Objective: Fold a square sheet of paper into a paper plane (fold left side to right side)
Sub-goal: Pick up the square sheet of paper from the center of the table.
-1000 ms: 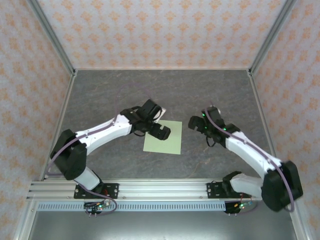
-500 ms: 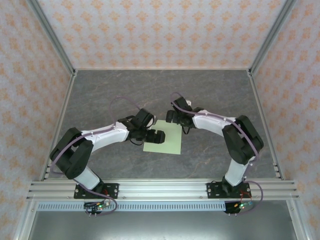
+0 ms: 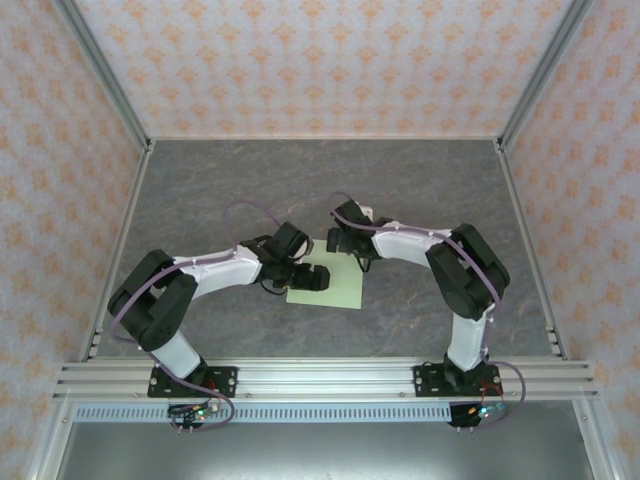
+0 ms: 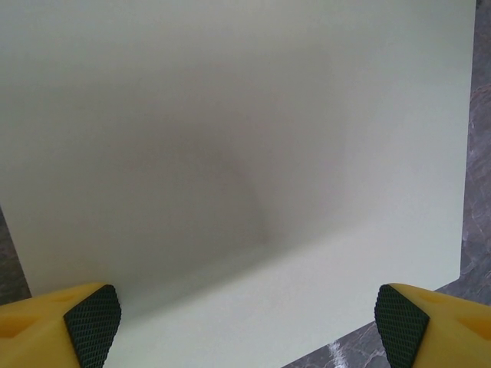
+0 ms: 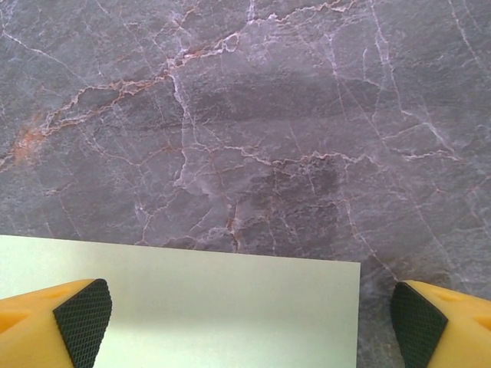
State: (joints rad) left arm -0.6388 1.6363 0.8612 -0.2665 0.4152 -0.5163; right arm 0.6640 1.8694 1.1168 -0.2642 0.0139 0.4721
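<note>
Top external: both arms bent inward over paper (image 3: 340,292), L gripper (image 3: 310,277) at its left edge, R gripper (image 3: 340,243) at far edge, both w/ jaws apart.

Left hand (image 4: 247,326) spread wide; right hand (image 5: 250,322) likewise

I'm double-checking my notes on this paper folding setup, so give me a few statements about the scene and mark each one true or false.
1. The paper lies flat and unfolded on the table. True.
2. The left gripper is shut on the paper. False: its jaws stand wide open over the sheet.
3. The right gripper is open. True.
4. The paper is red. False: it is pale green.
5. The table is plain white. False: it is dark grey with marble veins.
</note>
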